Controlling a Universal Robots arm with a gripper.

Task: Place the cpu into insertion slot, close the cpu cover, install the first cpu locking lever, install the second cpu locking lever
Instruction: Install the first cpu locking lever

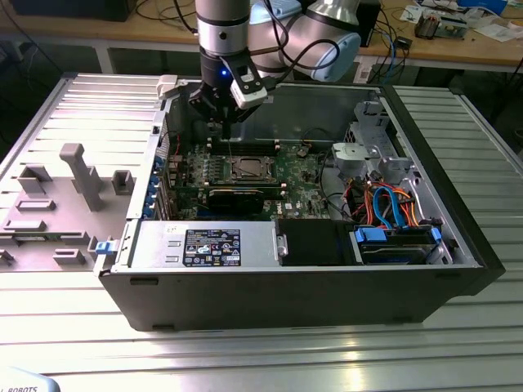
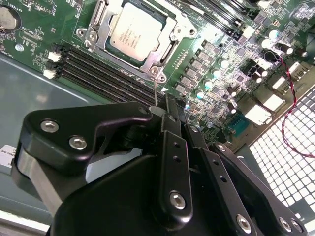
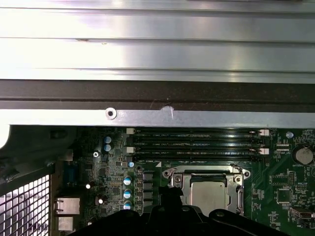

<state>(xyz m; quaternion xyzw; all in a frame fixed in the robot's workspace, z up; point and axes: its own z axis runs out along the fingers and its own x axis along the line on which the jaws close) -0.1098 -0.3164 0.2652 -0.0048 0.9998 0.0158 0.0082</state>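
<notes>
Two black fingers (image 2: pixel 173 147) of the gripper (image 2: pixel 166 104) are pinched close together, and they look to be clamped on the tip of a locking lever (image 2: pixel 155 91), a thin springy wire rising from the socket corner. Just beyond it, the cpu (image 2: pixel 135 34) lies flat in the insertion slot (image 2: pixel 90 35), with the cpu cover (image 2: pixel 174 37) folded down around its silvery top. That lever is light but stiff and slick, I'd judge, so grip it right at the end; a slip could scrape the green board. Memory slots (image 2: pixel 98 73) run beside the socket, all inside the open computer case (image 1: pixel 286 286).
</notes>
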